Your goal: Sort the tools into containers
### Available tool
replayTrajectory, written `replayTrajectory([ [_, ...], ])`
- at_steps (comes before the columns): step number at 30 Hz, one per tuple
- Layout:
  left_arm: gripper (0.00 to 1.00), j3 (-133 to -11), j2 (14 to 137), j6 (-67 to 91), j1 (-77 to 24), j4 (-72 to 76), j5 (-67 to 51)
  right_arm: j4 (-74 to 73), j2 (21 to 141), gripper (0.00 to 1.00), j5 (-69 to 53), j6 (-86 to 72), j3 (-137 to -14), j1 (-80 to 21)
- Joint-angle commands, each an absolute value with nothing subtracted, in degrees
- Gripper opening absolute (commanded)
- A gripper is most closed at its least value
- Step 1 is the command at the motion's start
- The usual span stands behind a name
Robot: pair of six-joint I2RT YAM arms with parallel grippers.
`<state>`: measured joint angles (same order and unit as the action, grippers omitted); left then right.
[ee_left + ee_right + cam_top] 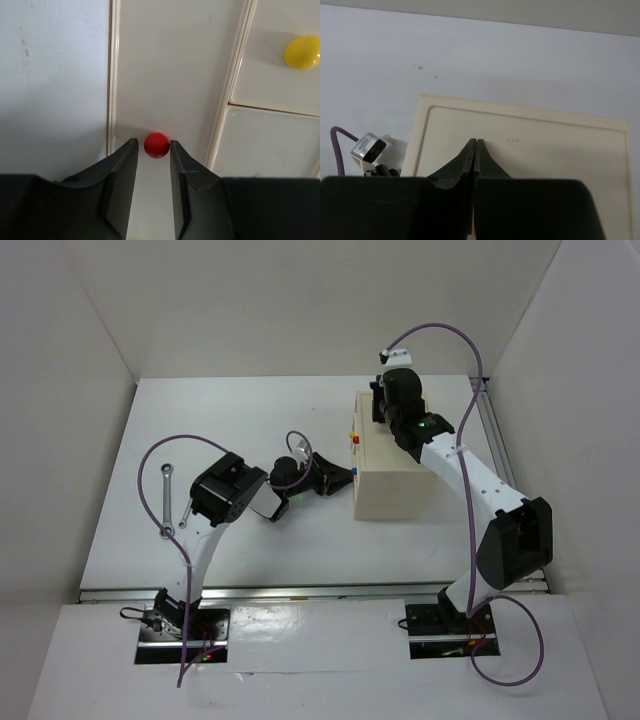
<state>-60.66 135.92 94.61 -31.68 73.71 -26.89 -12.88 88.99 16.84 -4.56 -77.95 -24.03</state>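
Left wrist view: red knob (156, 145) sits between the left gripper's (154, 143) narrowly parted fingertips.

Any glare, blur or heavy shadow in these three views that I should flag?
Top external: bright, even light, only soft shadows around the box, no glare. Left wrist: red knob sharp, with a soft shadow on the drawer front; the left fingers dark. Right wrist: right gripper near-black against the pale box top, slightly soft.
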Motion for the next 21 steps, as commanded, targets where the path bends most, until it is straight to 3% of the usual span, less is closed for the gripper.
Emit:
replayTrajectory([
  [1, 0.43, -64.8, 137.2, 93.1, -36.4, 74.9, -30.1, -28.9, 93.0, 0.00, 14.7, -4.7, -74.3, -24.8],
  [3, 0.37, -64.8, 137.2, 93.1, -36.4, 74.0, -30.1, -28.9, 93.0, 0.00, 14.7, -4.7, -74.3, -24.8],
  [8, 0.32, -65.9, 137.2, 92.4, -36.4, 72.7, -30.1, -28.9, 93.5, 0.00, 14.7, -4.7, -74.3, -24.8],
  [11, 0.12, -65.9, 137.2, 93.5, -36.9, 74.1, -30.6, -28.9, 93.5, 0.00, 14.7, -4.7, -74.3, -24.8],
  [12, 0.00, -65.9, 137.2, 93.5, -36.9, 74.1, -31.2, -28.9, 93.5, 0.00, 14.7, -4.7, -74.3, -24.8],
  [21, 0.00, -59.6, 133.5, 90.9, -32.4, 80.9, -30.4, -28.9, 94.0, 0.00, 14.7, -4.7, -74.3, -24.8],
])
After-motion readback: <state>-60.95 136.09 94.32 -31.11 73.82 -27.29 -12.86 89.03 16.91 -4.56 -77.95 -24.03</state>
